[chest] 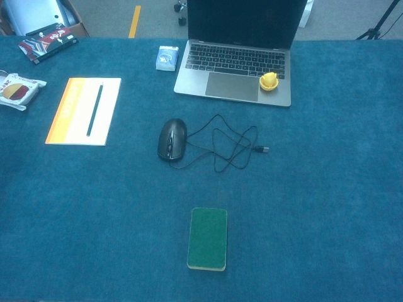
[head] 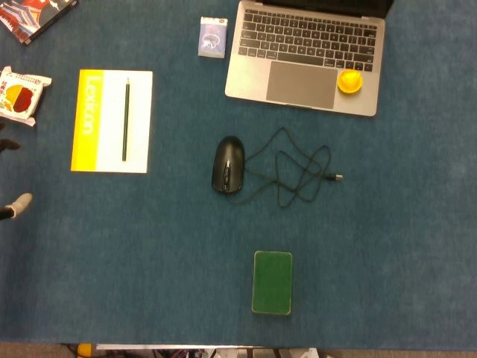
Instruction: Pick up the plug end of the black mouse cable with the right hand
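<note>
The black mouse (head: 228,165) (chest: 171,139) lies in the middle of the blue table. Its black cable (head: 292,170) (chest: 227,143) runs right in loose loops. The plug end (head: 337,177) (chest: 263,150) lies flat on the cloth at the right of the loops, its metal tip pointing right. At the far left edge of the head view only a pale fingertip and a dark bit of my left hand (head: 16,204) show, far from the mouse. Nothing visible is in that hand. My right hand is in neither view.
An open laptop (head: 305,82) (chest: 233,85) with a small yellow object (head: 349,80) stands behind the cable. A green block (head: 272,282) (chest: 208,238) lies in front. A notepad with a pencil (head: 112,119), a small box (head: 212,36) and snack packets (head: 18,93) lie to the left.
</note>
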Robot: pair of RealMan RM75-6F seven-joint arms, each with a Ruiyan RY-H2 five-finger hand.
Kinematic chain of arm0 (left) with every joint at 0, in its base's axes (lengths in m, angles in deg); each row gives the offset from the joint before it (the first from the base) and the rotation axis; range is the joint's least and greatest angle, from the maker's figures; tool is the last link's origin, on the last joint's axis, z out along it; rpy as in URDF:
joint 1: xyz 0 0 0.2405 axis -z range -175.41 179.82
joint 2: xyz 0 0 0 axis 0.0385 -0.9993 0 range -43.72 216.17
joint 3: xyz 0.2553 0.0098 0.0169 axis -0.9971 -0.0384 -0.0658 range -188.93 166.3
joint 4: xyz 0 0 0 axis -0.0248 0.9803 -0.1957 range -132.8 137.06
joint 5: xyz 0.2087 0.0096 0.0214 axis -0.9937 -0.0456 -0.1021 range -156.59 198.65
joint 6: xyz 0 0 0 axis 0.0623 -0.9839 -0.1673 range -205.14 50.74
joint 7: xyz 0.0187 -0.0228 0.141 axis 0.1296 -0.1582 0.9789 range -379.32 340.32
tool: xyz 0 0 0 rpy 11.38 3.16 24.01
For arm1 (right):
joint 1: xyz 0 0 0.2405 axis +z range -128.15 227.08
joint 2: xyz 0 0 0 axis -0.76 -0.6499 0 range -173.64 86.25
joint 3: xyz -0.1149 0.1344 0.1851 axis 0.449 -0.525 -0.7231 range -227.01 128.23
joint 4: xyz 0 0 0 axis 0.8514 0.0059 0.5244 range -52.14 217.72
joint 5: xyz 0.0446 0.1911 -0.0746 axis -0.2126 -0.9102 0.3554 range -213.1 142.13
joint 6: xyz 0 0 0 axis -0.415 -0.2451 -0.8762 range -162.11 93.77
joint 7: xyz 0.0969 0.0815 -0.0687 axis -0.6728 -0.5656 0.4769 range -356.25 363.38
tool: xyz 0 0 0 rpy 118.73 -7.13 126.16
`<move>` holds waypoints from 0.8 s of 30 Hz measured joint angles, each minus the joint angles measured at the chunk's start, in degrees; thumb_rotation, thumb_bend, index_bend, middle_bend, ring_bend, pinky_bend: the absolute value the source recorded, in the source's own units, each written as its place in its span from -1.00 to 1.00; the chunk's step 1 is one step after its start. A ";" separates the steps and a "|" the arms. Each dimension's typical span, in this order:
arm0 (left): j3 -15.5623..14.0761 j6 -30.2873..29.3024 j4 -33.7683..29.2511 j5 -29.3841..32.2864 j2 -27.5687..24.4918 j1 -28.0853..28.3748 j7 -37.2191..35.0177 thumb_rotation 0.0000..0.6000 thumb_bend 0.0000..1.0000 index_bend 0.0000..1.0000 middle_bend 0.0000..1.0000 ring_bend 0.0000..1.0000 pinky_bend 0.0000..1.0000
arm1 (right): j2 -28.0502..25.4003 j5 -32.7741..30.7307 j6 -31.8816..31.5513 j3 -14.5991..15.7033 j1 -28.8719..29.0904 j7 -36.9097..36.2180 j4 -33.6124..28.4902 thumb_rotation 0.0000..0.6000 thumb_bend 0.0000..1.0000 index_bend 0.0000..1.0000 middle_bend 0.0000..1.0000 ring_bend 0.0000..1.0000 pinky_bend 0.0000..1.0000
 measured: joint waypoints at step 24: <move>-1.01 -0.64 0.97 1.47 -0.58 -1.67 -2.38 1.00 -1.00 -0.38 -0.65 -0.47 -0.06 | 1.13 -0.03 7.27 -1.50 5.12 2.26 -4.67 1.00 -0.61 -0.27 -0.74 -1.00 -1.00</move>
